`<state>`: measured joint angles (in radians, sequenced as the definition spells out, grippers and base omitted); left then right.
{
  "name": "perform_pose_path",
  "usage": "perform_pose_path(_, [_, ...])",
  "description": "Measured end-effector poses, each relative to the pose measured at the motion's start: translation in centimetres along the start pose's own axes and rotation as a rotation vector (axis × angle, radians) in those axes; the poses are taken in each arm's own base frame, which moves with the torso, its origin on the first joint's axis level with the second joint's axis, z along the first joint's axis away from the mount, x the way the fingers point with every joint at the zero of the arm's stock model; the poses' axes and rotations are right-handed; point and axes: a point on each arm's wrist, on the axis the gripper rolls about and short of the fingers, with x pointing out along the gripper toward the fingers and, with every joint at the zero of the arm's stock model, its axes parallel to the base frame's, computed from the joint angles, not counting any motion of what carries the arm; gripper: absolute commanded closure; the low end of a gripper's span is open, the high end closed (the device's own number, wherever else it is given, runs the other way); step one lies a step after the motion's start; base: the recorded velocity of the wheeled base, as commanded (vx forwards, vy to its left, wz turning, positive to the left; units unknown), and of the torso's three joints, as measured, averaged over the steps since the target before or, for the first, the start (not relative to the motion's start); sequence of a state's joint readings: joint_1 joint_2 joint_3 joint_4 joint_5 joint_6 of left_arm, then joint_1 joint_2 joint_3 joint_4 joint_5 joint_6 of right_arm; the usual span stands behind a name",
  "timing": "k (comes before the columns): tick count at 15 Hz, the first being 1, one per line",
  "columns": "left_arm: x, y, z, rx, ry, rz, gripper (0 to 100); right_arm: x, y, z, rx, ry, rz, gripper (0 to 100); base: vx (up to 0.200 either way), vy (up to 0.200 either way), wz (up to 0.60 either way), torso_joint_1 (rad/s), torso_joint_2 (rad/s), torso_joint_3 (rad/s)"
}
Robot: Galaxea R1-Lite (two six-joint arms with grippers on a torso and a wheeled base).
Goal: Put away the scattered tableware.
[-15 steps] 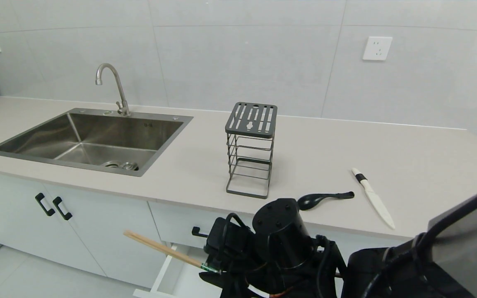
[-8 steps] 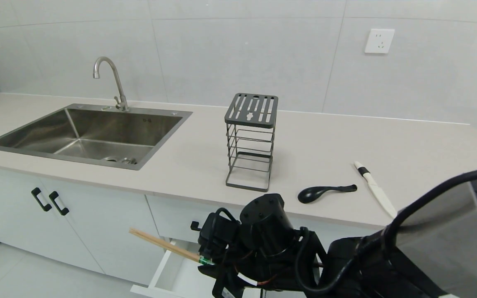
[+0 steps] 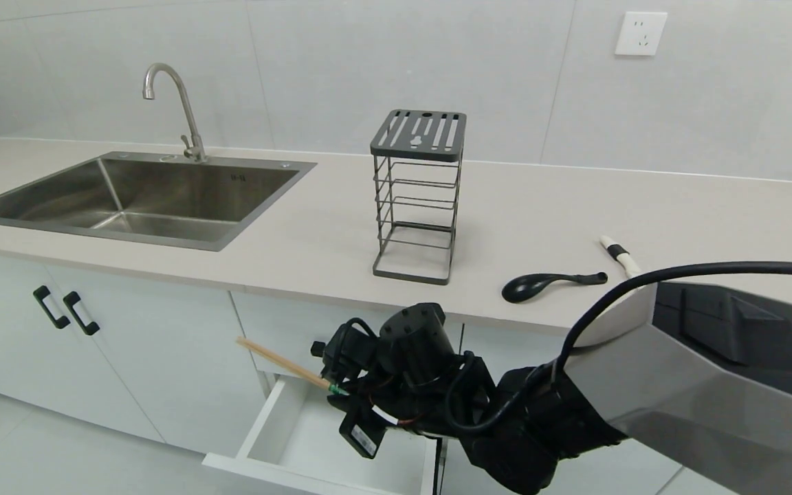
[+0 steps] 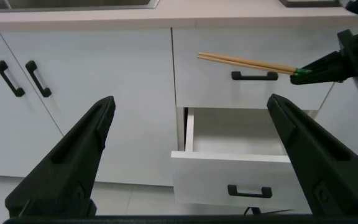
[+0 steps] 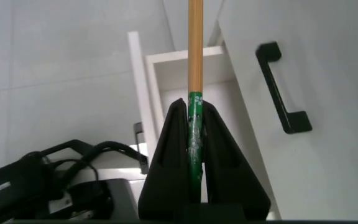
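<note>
My right gripper point(image 3: 338, 393) is shut on the green-tipped end of a pair of wooden chopsticks point(image 3: 279, 361), which it holds in front of the cabinets above an open white drawer point(image 3: 279, 440). Its own wrist camera has the chopsticks point(image 5: 195, 43) running straight out of the shut right gripper point(image 5: 194, 134) over the drawer point(image 5: 166, 93). A black spoon point(image 3: 540, 283) and a white knife point(image 3: 617, 253) lie on the counter at the right. My left gripper point(image 4: 191, 134) stands open and holds nothing. It faces the drawer point(image 4: 235, 140) and the chopsticks point(image 4: 247, 62) from a distance.
A dark wire rack point(image 3: 418, 199) stands mid-counter, and a steel sink point(image 3: 128, 199) with a tap is at the left. Closed cabinet doors with black handles point(image 3: 59, 309) sit left of the drawer. A shut drawer with a black handle point(image 4: 253, 76) lies above the open one.
The head camera has moved, so the counter sits higher and the open drawer shows more. My right gripper still holds the chopsticks above the drawer.
</note>
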<state>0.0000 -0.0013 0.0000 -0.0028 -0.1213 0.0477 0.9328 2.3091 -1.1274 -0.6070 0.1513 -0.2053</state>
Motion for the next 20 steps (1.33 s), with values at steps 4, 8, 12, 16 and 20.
perform_pose_path(4, [0.0,0.0,0.0,0.0,0.0,0.0,0,0.5,-1.0,-0.8,-0.063,0.017,-0.018,100,0.0,0.0,0.0,-0.173,0.33,0.156])
perform_pose_path(8, [0.0,0.0,0.0,0.0,0.0,0.0,0,0.7,-1.7,-1.4,-0.142,0.034,-0.009,100,0.0,0.0,0.0,-0.095,0.18,0.08])
perform_pose_path(12, [0.0,0.0,0.0,0.0,0.0,0.0,0,0.7,-2.6,-1.9,-0.24,0.049,-0.023,100,0.0,0.0,0.0,0.0,0.0,0.0])
perform_pose_path(16, [0.0,0.0,0.0,0.0,0.0,0.0,0,1.5,-2.3,-3.3,-0.239,0.077,0.008,100,0.0,0.0,0.0,0.0,0.0,0.0])
perform_pose_path(20, [0.0,0.0,0.0,0.0,0.001,0.003,0,2.0,-2.1,-4.1,-0.227,0.077,0.068,100,0.0,0.0,0.0,-0.14,0.27,0.121])
